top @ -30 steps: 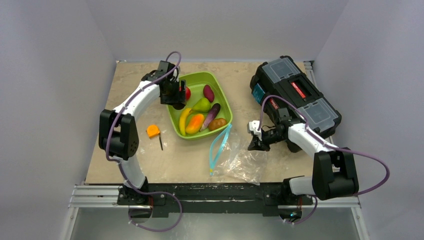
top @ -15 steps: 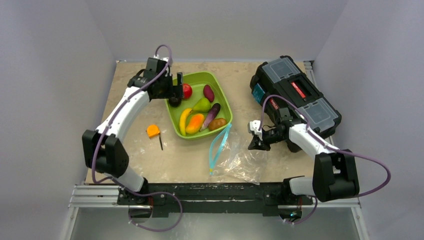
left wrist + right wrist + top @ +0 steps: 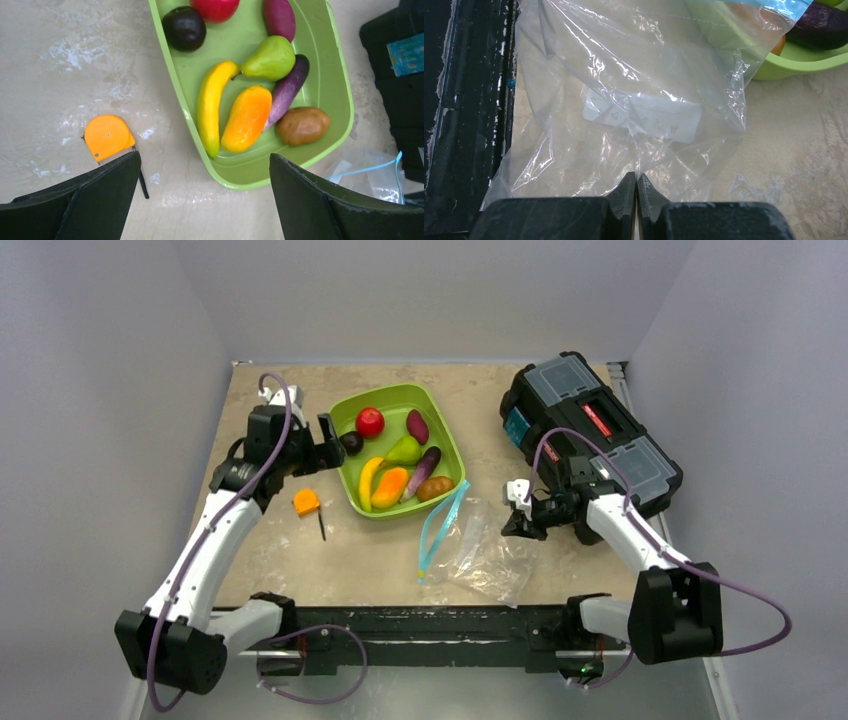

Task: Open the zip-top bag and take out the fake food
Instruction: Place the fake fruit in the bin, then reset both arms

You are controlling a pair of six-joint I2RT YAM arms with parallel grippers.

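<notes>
zip-top bag (image 3: 482,552) flat on the tabletop (image 3: 470,390), zip strip (image 3: 438,530) running near-to-far, mouth facing left. right tool (image 3: 518,526) clenched on its opposite edge, left tool (image 3: 324,444) gaping, empty.

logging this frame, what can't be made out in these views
Left wrist: red apple cut off by the top edge.
Right wrist: print on the zip-top bag's white label, too small, blurred by creased film.
Right wrist: zip strip mostly beyond the top edge.
Top: toolbox label text too small.
</notes>
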